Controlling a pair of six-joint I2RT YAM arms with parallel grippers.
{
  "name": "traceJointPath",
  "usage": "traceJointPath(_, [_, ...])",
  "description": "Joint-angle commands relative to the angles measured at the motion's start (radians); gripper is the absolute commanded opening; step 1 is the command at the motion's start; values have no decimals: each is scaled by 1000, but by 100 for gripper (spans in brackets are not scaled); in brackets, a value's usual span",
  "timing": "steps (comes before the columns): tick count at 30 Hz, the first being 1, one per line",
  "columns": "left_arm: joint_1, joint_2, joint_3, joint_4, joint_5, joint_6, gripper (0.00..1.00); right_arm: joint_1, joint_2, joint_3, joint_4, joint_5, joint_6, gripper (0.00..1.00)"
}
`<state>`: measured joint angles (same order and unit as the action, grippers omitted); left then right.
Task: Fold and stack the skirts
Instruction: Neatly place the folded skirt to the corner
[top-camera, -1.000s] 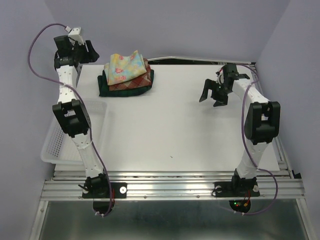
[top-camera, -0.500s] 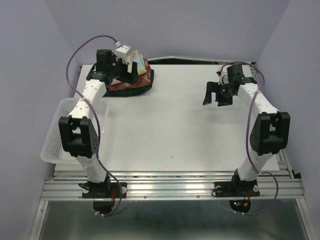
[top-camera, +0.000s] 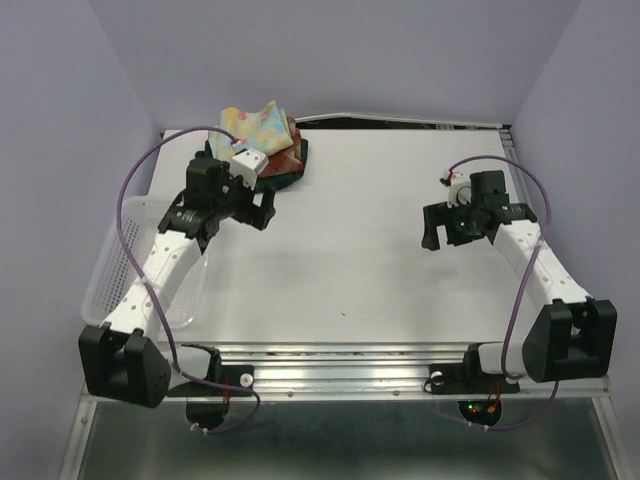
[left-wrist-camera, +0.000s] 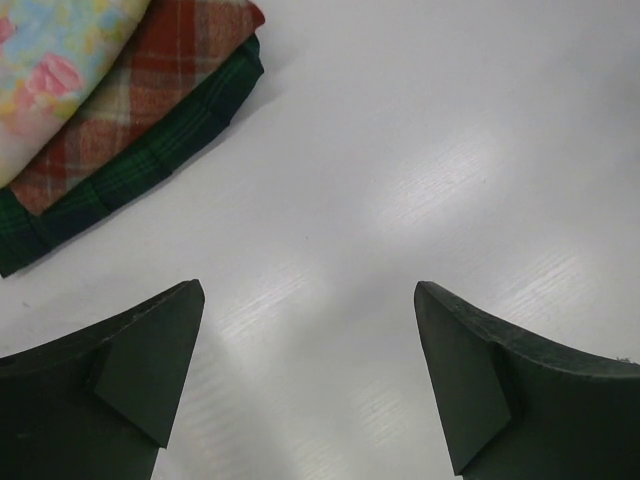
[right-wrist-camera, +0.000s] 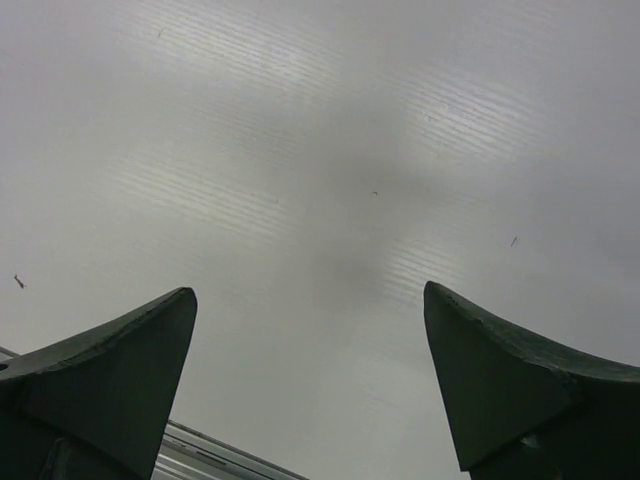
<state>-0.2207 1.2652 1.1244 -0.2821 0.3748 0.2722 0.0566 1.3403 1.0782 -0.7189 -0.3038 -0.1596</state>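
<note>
The three skirts lie folded in one stack at the back left of the table: the pastel yellow-blue flowered skirt (top-camera: 252, 126) on top, the red-and-cream plaid skirt (top-camera: 284, 152) under it, the dark green-navy plaid skirt (top-camera: 288, 170) at the bottom. The left wrist view shows the stack's corner: pastel (left-wrist-camera: 50, 60), red plaid (left-wrist-camera: 150, 90), green plaid (left-wrist-camera: 150, 165). My left gripper (top-camera: 262, 208) (left-wrist-camera: 310, 300) is open and empty, just in front of the stack over bare table. My right gripper (top-camera: 437, 228) (right-wrist-camera: 310, 300) is open and empty over the table's right part.
A white plastic mesh basket (top-camera: 108, 272) stands at the table's left edge, under my left arm. Purple walls close in the back and sides. The table's metal rail (right-wrist-camera: 200, 450) shows at the bottom of the right wrist view.
My left gripper has come off the stack and moved toward the near side, lower over the table. My right gripper has moved nearer and higher. The stack has not moved.
</note>
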Motion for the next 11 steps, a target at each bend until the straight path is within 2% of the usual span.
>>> traceJointPath(1, [-3,-141,-115,3,-82,21,99,-3,-67,-70,67,22,-28,100])
traceJointPath(6, [-3,-237,-193,23,-100,18,99,-3,-108,-133,87,-29,9,100])
traceJointPath(11, [-3,-254,-206,15,-112,-1,99,-3,-125,-164,102,-55,46,100])
